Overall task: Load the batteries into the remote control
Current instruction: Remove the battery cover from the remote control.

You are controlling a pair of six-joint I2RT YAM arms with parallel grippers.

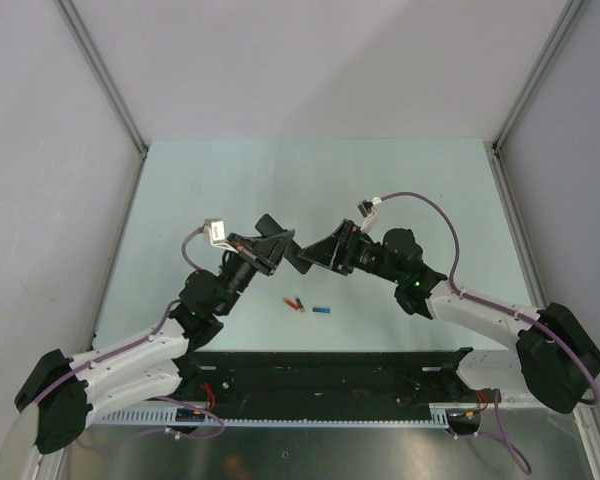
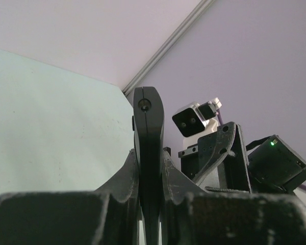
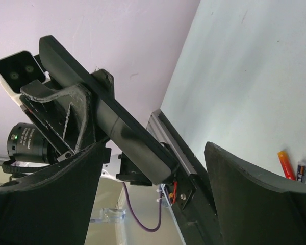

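The remote control (image 1: 280, 238) is a slim black bar held above the table, and my left gripper (image 1: 268, 252) is shut on it. In the left wrist view the remote control (image 2: 148, 127) stands edge-on between the fingers of my left gripper (image 2: 149, 171). My right gripper (image 1: 318, 255) is open just to its right. In the right wrist view the remote control's (image 3: 112, 122) lower end hangs between the spread fingers of my right gripper (image 3: 153, 196). On the table lie a red-orange battery (image 1: 290, 301) (image 3: 284, 164), a dark battery (image 3: 302, 171) beside it, and a blue battery (image 1: 322, 310).
A black rail (image 1: 330, 375) with cables runs along the table's near edge between the arm bases. Grey walls with metal corner posts (image 1: 105, 80) close in the table on three sides. The left wrist camera (image 3: 18, 71) faces my right gripper.
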